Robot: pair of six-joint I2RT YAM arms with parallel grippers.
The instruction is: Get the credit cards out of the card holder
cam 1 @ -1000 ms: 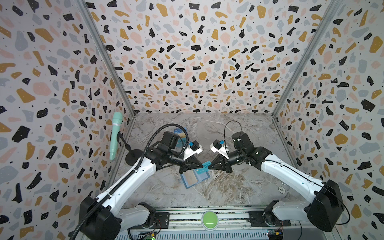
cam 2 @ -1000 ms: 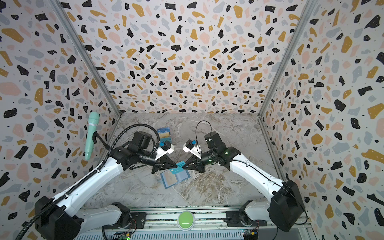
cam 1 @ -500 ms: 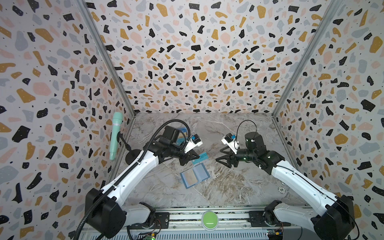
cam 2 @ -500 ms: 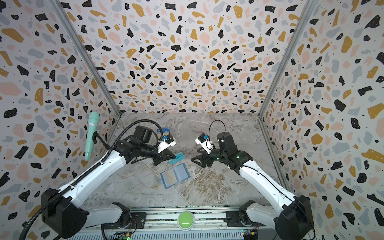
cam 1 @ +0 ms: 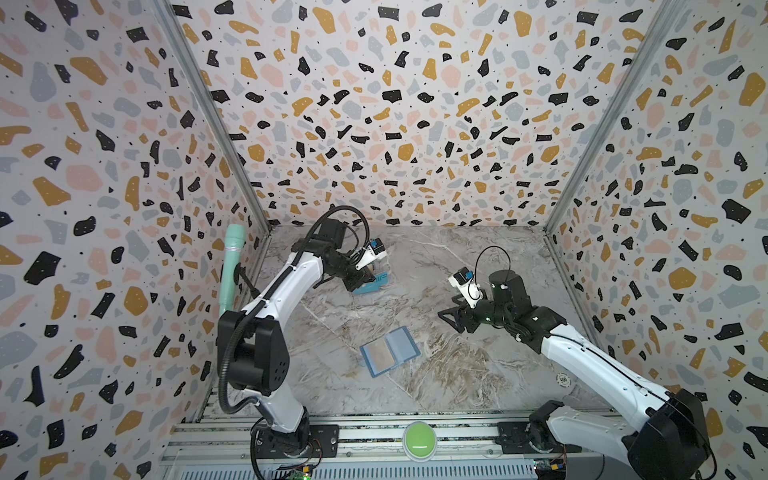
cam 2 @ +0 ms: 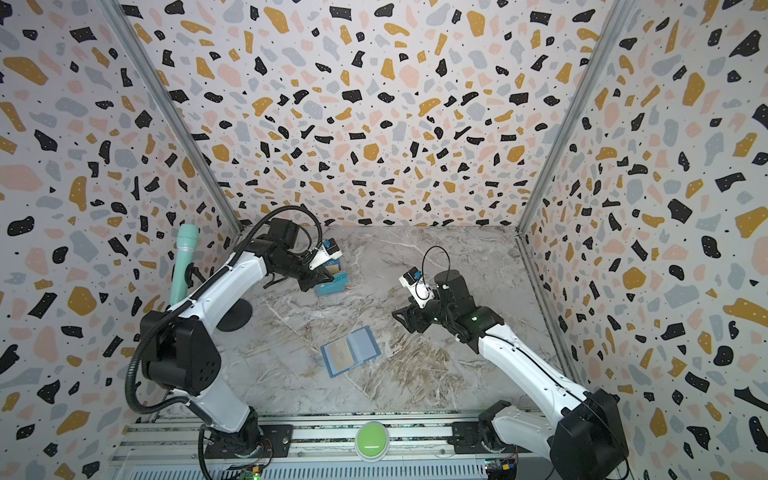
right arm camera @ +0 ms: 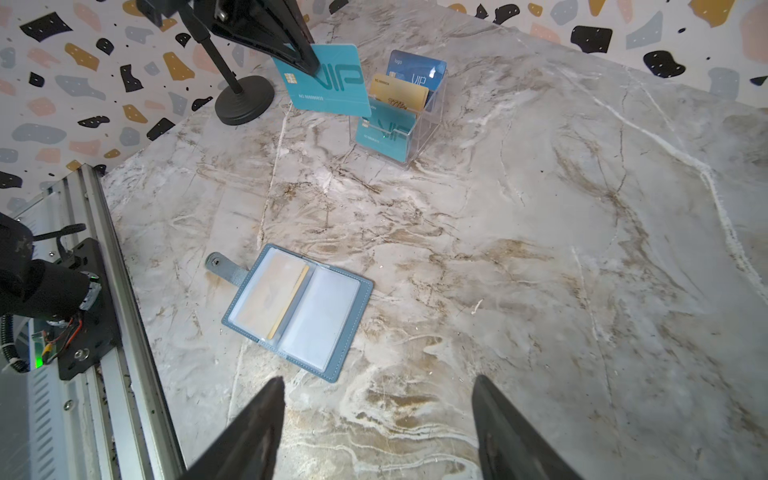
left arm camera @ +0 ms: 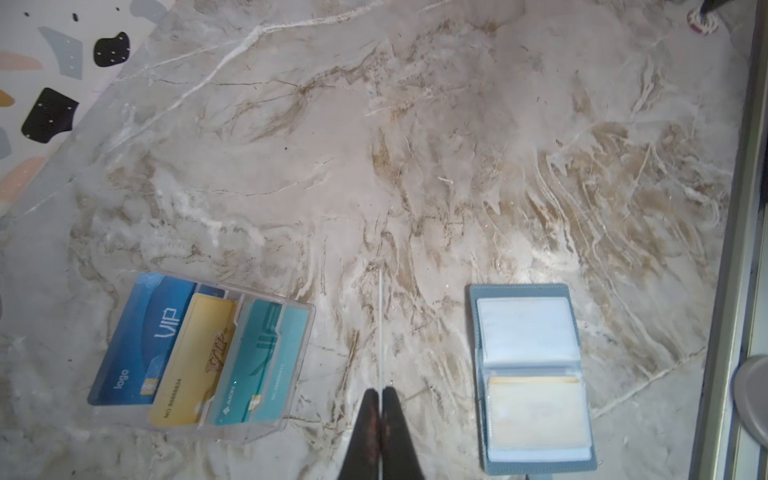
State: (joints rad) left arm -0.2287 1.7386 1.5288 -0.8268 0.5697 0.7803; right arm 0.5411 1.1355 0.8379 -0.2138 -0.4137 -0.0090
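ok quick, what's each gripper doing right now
left gripper: shut on teal card
right gripper: open, holding nothing

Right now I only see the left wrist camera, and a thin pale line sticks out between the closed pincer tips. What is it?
Observer: A teal card seen edge-on. The right wrist view shows its face, lettered VIP, clamped in the left pincer.
Visitor: And the other pincer?
Observer: The right pincer hangs open above the table, apart from the card holder, holding nothing.
Visitor: Does that holder have a fastener?
Observer: Yes, a snap tab lies unfastened on the table, on the side of the pocket with the yellowish card.
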